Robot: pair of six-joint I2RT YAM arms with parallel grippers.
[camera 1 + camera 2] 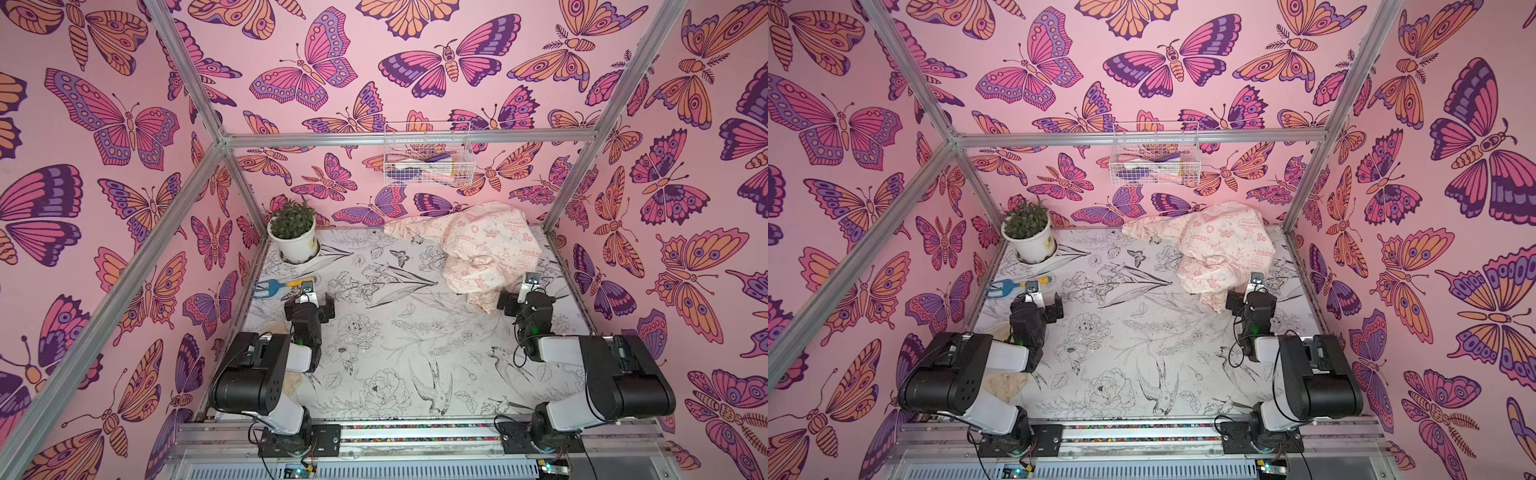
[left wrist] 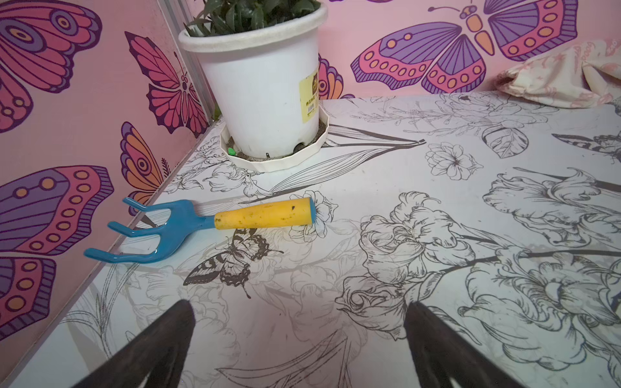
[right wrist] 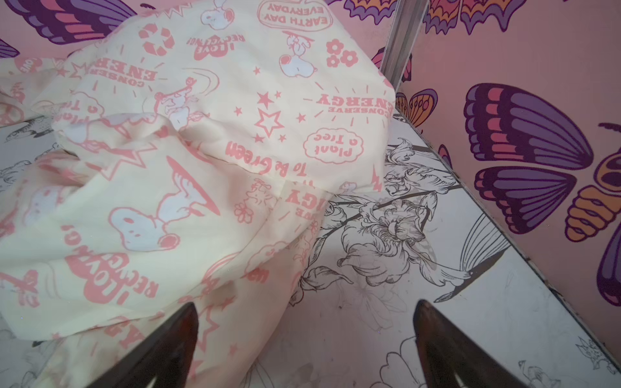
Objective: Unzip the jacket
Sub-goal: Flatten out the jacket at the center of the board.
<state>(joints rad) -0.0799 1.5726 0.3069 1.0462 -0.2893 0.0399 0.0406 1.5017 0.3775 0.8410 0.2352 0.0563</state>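
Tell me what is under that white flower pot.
A shallow white saucer, with gritty dirt and a small green bit in it beside the pot. The saucer's middle is hidden by the pot.

Table (image 1: 395, 332) centre lies free; jacket (image 1: 478, 249) crowds right claw (image 3: 305, 304).

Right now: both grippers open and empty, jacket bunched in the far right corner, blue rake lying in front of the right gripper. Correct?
No: the blue rake lies in front of the left gripper, per the left wrist view. The right gripper faces the jacket. Rest holds.
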